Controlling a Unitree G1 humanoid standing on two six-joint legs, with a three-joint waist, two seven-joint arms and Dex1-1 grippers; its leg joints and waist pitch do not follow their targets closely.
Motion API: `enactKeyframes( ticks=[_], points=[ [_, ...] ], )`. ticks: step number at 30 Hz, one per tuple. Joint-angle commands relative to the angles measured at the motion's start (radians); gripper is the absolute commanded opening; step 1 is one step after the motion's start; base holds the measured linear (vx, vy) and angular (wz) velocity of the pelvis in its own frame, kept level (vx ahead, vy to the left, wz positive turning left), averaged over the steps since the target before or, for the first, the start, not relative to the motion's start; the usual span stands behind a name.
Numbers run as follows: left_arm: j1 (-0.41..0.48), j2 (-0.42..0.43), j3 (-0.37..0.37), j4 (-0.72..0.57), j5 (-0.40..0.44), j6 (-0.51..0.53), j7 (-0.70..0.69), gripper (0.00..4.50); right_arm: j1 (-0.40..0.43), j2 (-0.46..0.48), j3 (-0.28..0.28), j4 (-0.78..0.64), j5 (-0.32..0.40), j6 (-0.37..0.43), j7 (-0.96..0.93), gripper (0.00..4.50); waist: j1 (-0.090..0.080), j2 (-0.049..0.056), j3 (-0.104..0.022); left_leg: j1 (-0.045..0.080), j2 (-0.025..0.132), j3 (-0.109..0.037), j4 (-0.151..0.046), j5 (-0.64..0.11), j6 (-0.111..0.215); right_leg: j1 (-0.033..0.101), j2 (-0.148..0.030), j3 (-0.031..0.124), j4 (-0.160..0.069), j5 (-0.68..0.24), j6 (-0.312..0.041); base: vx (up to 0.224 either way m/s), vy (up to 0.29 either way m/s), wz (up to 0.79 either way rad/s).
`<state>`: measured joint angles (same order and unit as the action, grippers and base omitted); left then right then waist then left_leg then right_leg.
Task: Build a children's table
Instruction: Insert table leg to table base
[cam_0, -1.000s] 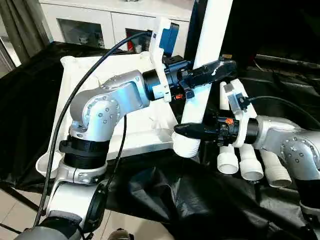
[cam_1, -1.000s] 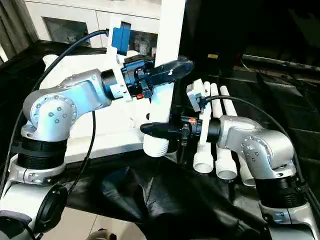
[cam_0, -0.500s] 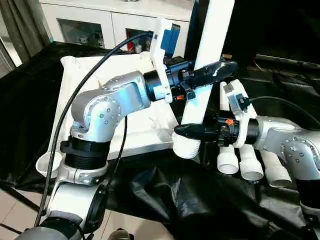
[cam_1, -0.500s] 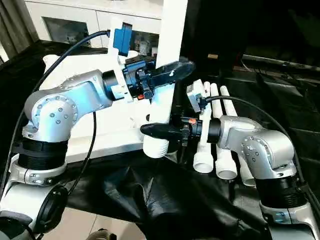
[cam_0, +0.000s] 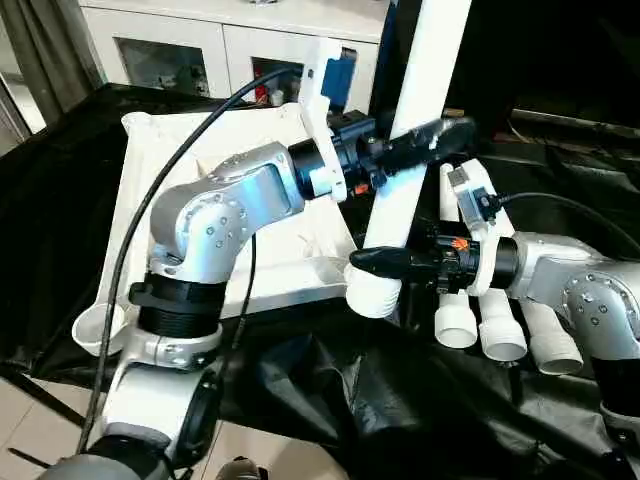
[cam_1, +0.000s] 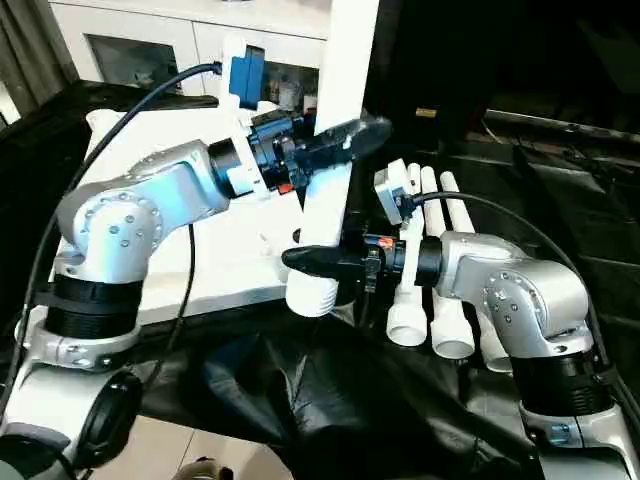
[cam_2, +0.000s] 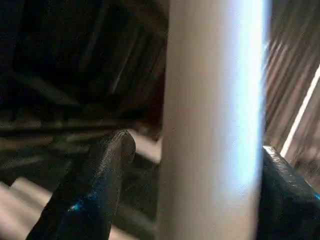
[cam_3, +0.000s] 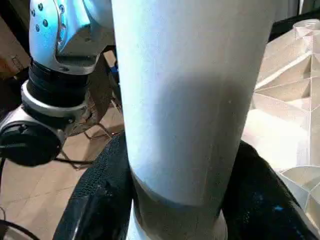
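I hold one white leg (cam_0: 415, 120) nearly upright over the black-draped bench, its ribbed lower end (cam_0: 372, 293) hanging just off the near right corner of the upturned tabletop (cam_0: 210, 140), which lies flat with its ribbed underside facing up. My right gripper (cam_0: 385, 264) pinches the leg low down, both black fingers pressed against the tube just above the ribbed end. My left gripper (cam_0: 425, 146) sits higher on the same leg; in the left wrist view one finger (cam_2: 95, 185) stands apart from the tube with a gap, so I judge that hand spread and not carrying the leg. Three more legs (cam_0: 497, 325) lie side by side on the black cloth (cam_0: 380, 400) beside my right forearm. To do this step well, I think the right hand must keep its pinch firm while the left lets go; then I should steer the ribbed end squarely over the corner socket, keeping the leg straight so it does not jam or tip the tabletop.
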<state>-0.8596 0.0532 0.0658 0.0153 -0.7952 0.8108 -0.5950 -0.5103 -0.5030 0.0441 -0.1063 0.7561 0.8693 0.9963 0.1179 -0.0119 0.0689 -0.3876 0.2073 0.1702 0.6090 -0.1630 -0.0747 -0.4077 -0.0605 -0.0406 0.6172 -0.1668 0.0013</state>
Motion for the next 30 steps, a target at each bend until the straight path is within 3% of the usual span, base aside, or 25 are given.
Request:
enactKeyframes(
  ticks=[1,4,8,10,11,13,14,15,16,17,18,19,20,21,22,23,24,26,28,29,30],
  points=[
    [0.017,-0.034,0.062,-0.031,-0.077,-0.031,0.004,3.38,0.002,0.016,-0.040,0.001,0.010,-0.018,-0.025,1.91,0.007,-0.008,-0.086,0.013,0.009,0.002,-0.059,-0.143,-0.001,0.060,-0.061,0.028,-0.066,-0.168,-0.221,0.000,0.000,0.00],
    [0.036,-0.088,0.124,-0.026,-0.156,-0.069,0.008,3.38,0.004,0.043,-0.065,0.002,0.027,-0.024,-0.050,1.91,0.007,-0.011,-0.085,0.013,0.008,0.004,-0.059,-0.156,0.007,0.060,-0.060,0.027,-0.068,-0.185,-0.225,0.000,0.000,0.00],
    [0.065,-0.133,0.164,-0.093,-0.303,-0.044,-0.016,3.38,0.021,0.085,-0.094,0.001,0.032,-0.043,-0.105,1.91,0.007,-0.007,-0.084,0.014,0.010,0.002,-0.061,-0.172,-0.002,0.058,-0.062,0.027,-0.070,-0.226,-0.208,0.000,0.000,0.00],
    [0.072,-0.133,0.159,-0.105,-0.299,-0.032,-0.008,3.38,0.028,0.101,-0.103,0.006,0.019,-0.059,-0.134,1.91,0.005,-0.007,-0.084,0.015,0.011,0.002,-0.062,-0.174,-0.005,0.054,-0.059,0.027,-0.070,-0.222,-0.206,0.000,0.000,0.00],
    [0.080,-0.122,0.144,-0.111,-0.268,-0.022,0.010,3.38,0.038,0.125,-0.114,0.012,-0.016,-0.090,-0.190,1.91,0.003,-0.001,-0.082,0.016,0.012,0.001,-0.064,-0.183,-0.008,0.051,-0.057,0.027,-0.073,-0.231,-0.195,0.000,0.000,0.00],
    [0.087,-0.102,0.120,-0.100,-0.192,-0.023,0.054,3.38,0.045,0.140,-0.121,0.014,-0.046,-0.112,-0.233,1.91,0.002,-0.003,-0.081,0.019,0.010,0.001,-0.066,-0.199,-0.017,0.050,-0.056,0.026,-0.077,-0.264,-0.173,0.000,0.000,0.00],
    [0.098,-0.072,0.077,-0.083,-0.074,-0.062,0.095,3.38,0.054,0.144,-0.118,0.017,-0.083,-0.133,-0.269,1.91,0.001,-0.002,-0.080,0.020,0.012,-0.001,-0.069,-0.208,-0.023,0.051,-0.056,0.026,-0.080,-0.290,-0.148,0.000,0.000,0.00],
    [0.131,-0.017,0.010,-0.047,0.122,-0.169,0.156,3.38,0.083,0.137,-0.100,0.004,-0.158,-0.171,-0.327,1.91,0.002,-0.003,-0.077,0.019,0.017,-0.010,-0.077,-0.210,-0.030,0.048,-0.056,0.027,-0.089,-0.318,-0.098,0.000,0.000,0.00],
    [0.156,0.022,-0.035,-0.026,0.255,-0.245,0.195,3.38,0.105,0.132,-0.086,-0.009,-0.213,-0.197,-0.370,1.91,-0.001,0.000,-0.075,0.020,0.014,-0.006,-0.077,-0.225,-0.041,0.046,-0.054,0.028,-0.089,-0.337,-0.072,0.000,0.000,0.00],
    [0.198,0.053,-0.053,-0.007,0.345,-0.294,0.249,3.38,0.140,0.136,-0.090,-0.032,-0.257,-0.215,-0.433,1.91,-0.002,0.002,-0.075,0.022,0.010,-0.007,-0.080,-0.241,-0.056,0.048,-0.056,0.029,-0.094,-0.384,-0.023,0.000,0.000,0.00],
    [0.252,0.072,-0.050,-0.005,0.419,-0.349,0.313,3.38,0.184,0.137,-0.093,-0.065,-0.311,-0.232,-0.504,1.91,-0.003,0.009,-0.080,0.020,0.008,-0.010,-0.081,-0.230,-0.067,0.050,-0.057,0.029,-0.094,-0.385,0.001,0.000,0.000,0.00],
    [0.252,0.072,-0.050,-0.005,0.419,-0.349,0.313,3.38,0.184,0.137,-0.093,-0.065,-0.311,-0.232,-0.504,1.91,-0.003,0.008,-0.083,0.020,0.011,-0.011,-0.082,-0.220,-0.072,0.050,-0.058,0.030,-0.094,-0.361,0.005,0.000,0.000,0.00],
    [0.341,0.124,-0.065,-0.029,0.536,-0.420,0.421,3.38,0.245,0.134,-0.101,-0.100,-0.416,-0.280,-0.625,1.91,-0.003,0.011,-0.090,0.016,0.010,-0.013,-0.079,-0.185,-0.077,0.054,-0.056,0.029,-0.082,-0.288,-0.011,0.000,0.000,0.00],
    [0.341,0.124,-0.065,-0.029,0.536,-0.420,0.421,3.38,0.245,0.134,-0.101,-0.100,-0.416,-0.280,-0.625,1.91,-0.009,0.011,-0.090,0.016,0.010,-0.011,-0.078,-0.174,-0.079,0.050,-0.051,0.028,-0.078,-0.223,-0.034,0.000,0.000,0.00],
    [0.341,0.124,-0.065,-0.029,0.536,-0.420,0.421,3.38,0.245,0.134,-0.101,-0.100,-0.416,-0.280,-0.625,1.91,-0.009,0.011,-0.090,0.016,0.010,-0.011,-0.078,-0.174,-0.079,0.050,-0.051,0.028,-0.078,-0.223,-0.034,0.000,0.000,0.00],
    [0.385,0.158,-0.086,-0.047,0.605,-0.448,0.469,3.38,0.270,0.144,-0.120,-0.110,-0.460,-0.314,-0.682,1.91,-0.010,0.015,-0.093,0.017,0.008,-0.009,-0.074,-0.171,-0.066,0.049,-0.050,0.028,-0.070,-0.176,-0.075,0.000,0.000,0.00],
    [0.459,0.192,-0.099,-0.065,0.693,-0.486,0.537,3.38,0.300,0.186,-0.179,-0.124,-0.501,-0.373,-0.774,1.91,-0.008,0.030,-0.091,0.016,0.009,-0.011,-0.075,-0.179,-0.064,0.046,-0.050,0.028,-0.070,-0.171,-0.082,0.000,0.000,0.00],
    [0.539,0.182,-0.076,-0.088,0.724,-0.499,0.582,3.38,0.335,0.238,-0.225,-0.146,-0.510,-0.379,-0.849,1.91,-0.014,0.021,-0.089,0.017,0.010,-0.007,-0.075,-0.201,-0.051,0.045,-0.050,0.029,-0.072,-0.177,-0.088,0.000,0.000,0.00],
    [0.565,0.167,-0.061,-0.093,0.721,-0.522,0.577,3.38,0.357,0.257,-0.221,-0.162,-0.516,-0.395,-0.858,1.91,-0.016,0.023,-0.083,0.020,0.007,-0.004,-0.079,-0.242,-0.046,0.040,-0.049,0.031,-0.080,-0.249,-0.088,0.000,0.000,0.00],
    [0.591,0.153,-0.051,-0.088,0.712,-0.571,0.546,3.38,0.385,0.278,-0.208,-0.179,-0.524,-0.425,-0.866,1.91,-0.017,0.024,-0.080,0.025,0.006,-0.005,-0.082,-0.303,-0.045,0.034,-0.049,0.030,-0.092,-0.347,-0.072,0.000,0.000,0.00],
    [0.596,0.151,-0.051,-0.086,0.710,-0.581,0.537,3.38,0.390,0.282,-0.206,-0.182,-0.525,-0.432,-0.867,1.91,-0.014,0.025,-0.078,0.024,0.006,-0.006,-0.083,-0.315,-0.043,0.032,-0.052,0.031,-0.098,-0.376,-0.064,0.000,0.000,0.00]
  ],
)
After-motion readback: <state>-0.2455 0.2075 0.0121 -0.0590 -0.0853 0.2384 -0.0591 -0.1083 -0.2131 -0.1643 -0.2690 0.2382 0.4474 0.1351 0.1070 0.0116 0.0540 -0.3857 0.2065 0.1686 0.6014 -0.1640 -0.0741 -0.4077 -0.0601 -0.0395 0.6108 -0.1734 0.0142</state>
